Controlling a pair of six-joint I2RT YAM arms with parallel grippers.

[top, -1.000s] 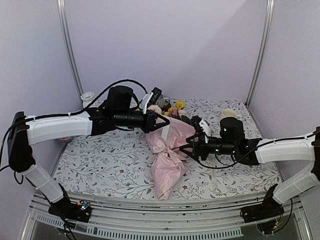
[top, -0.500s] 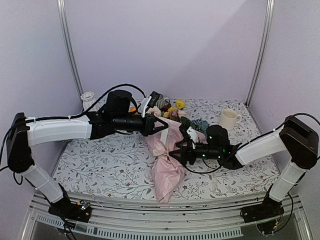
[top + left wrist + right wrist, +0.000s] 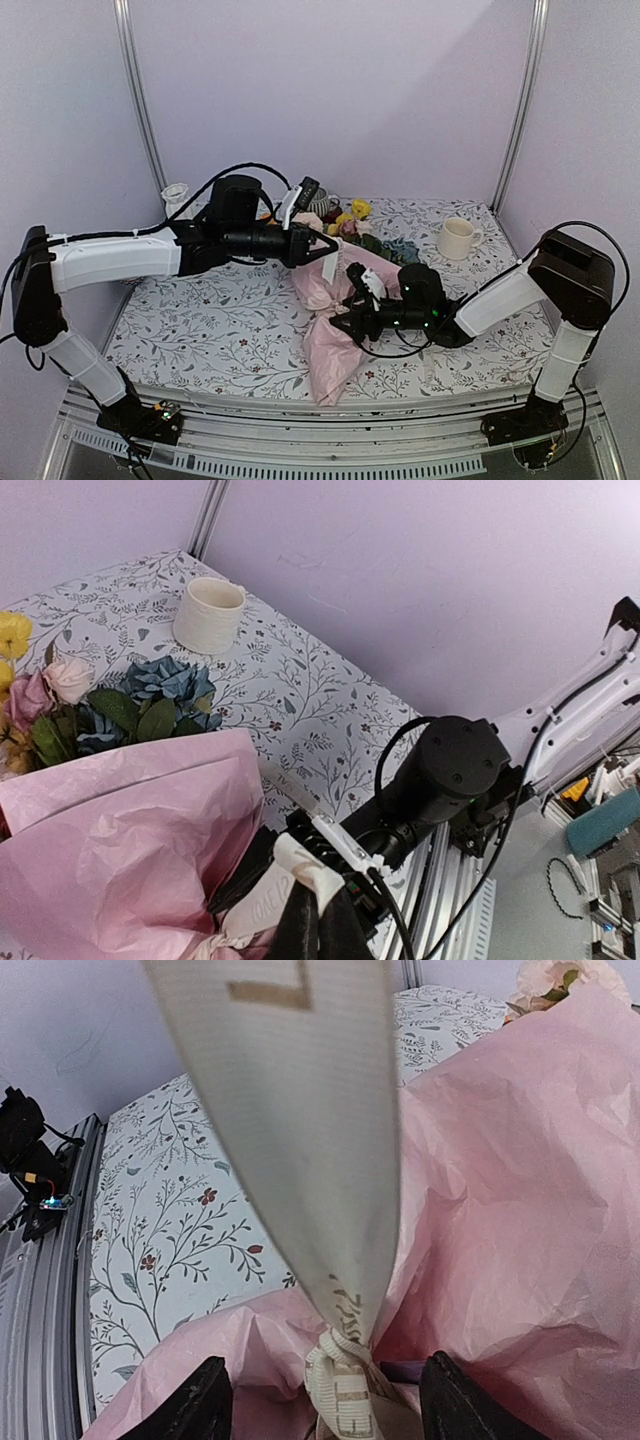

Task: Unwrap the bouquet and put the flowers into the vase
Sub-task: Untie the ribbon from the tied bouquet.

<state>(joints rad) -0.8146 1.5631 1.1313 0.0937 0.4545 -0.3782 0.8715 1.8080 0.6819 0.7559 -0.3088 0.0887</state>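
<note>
The bouquet (image 3: pixel 335 335) lies mid-table in its pink paper (image 3: pixel 120 850), pointed end toward the near edge. The flowers (image 3: pixel 350 215) poke out at the far end; blue and cream blooms (image 3: pixel 150 695) show in the left wrist view. My left gripper (image 3: pixel 326 252) is shut on the pale ribbon (image 3: pixel 292 868) and holds it taut above the wrap. My right gripper (image 3: pixel 335 1415) is open, its fingers (image 3: pixel 200 1410) on either side of the ribbon knot (image 3: pixel 345 1390), with the stretched ribbon strip (image 3: pixel 300 1110) rising in front of the camera. The vase (image 3: pixel 176 196) stands at the far left.
A cream mug (image 3: pixel 457 238) stands at the back right and also shows as the mug (image 3: pixel 208 615) in the left wrist view. The right arm's black wrist (image 3: pixel 450 780) lies close beside the left gripper. Lilac walls close in the patterned table (image 3: pixel 200 320).
My right arm has swung left and low across the table, bringing its open jaws up to the ribbon knot. The left gripper has kept its hold on the ribbon, barely moving.
</note>
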